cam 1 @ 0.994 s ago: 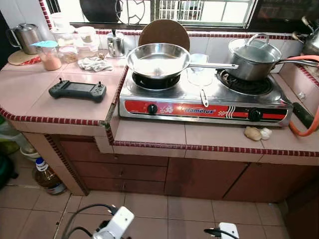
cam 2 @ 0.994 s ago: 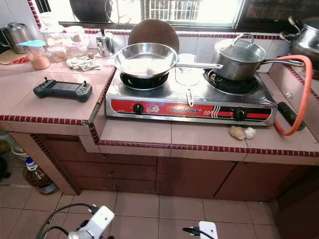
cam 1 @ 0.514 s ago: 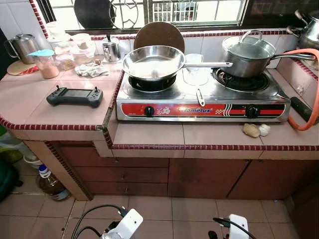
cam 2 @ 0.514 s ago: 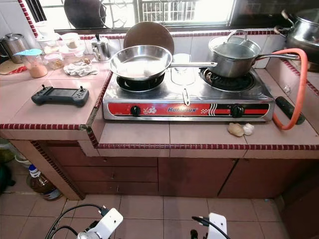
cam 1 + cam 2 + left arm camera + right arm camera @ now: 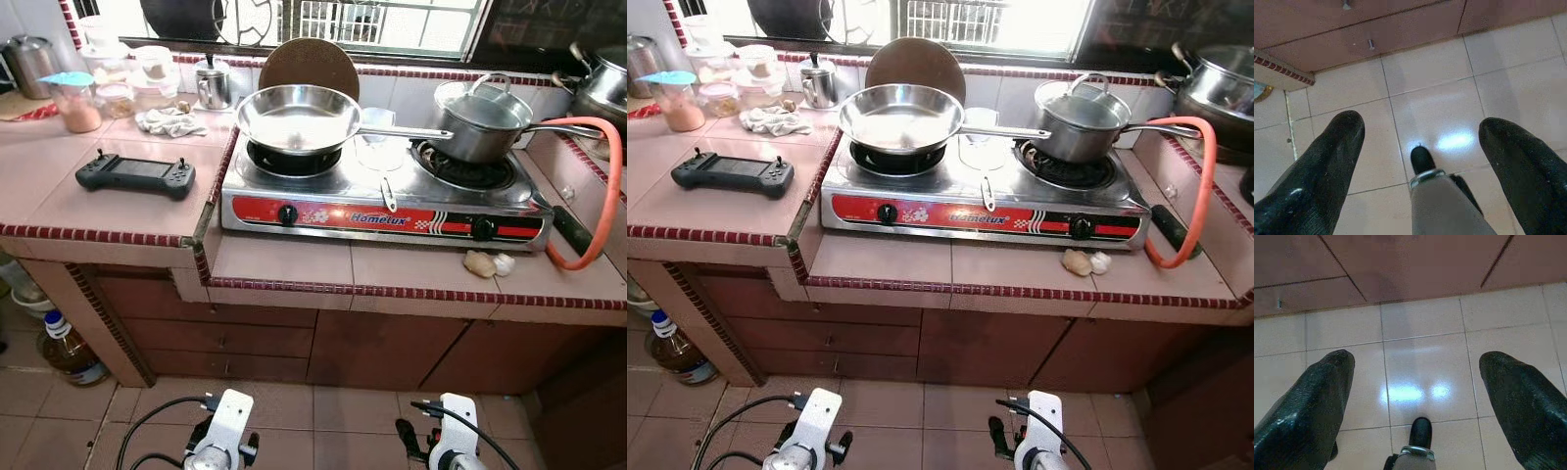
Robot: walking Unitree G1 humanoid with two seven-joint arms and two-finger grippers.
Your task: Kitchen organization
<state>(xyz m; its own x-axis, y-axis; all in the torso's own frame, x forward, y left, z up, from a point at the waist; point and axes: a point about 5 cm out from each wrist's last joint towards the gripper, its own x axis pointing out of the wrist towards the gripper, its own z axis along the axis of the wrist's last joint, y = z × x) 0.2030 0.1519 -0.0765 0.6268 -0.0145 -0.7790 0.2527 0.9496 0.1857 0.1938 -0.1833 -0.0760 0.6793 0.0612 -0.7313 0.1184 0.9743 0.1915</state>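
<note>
A steel frying pan (image 5: 299, 117) sits on the left burner of a red-fronted two-burner stove (image 5: 382, 211). A lidded saucepan (image 5: 480, 119) sits on the right burner. An empty glass (image 5: 377, 149) and a small spoon (image 5: 389, 194) lie between them. On the pink tiled counter (image 5: 284, 259) are a black handheld controller (image 5: 135, 174), a crumpled cloth (image 5: 168, 121), and pieces of ginger and garlic (image 5: 488, 263). Both arms hang low in front of the cabinets. My left gripper (image 5: 1420, 125) and right gripper (image 5: 1415, 360) are open over the floor tiles, holding nothing.
Jars (image 5: 73, 101), a small steel pot (image 5: 213, 86) and a round board (image 5: 309, 64) line the window sill side. An orange gas hose (image 5: 598, 215) loops at the right. A big pot (image 5: 602, 83) stands far right. An oil bottle (image 5: 67, 351) stands on the floor at left.
The camera has shifted, so the counter sits a little differently in view. Both wrists show higher at the bottom edge. Nothing on the counter has moved.
</note>
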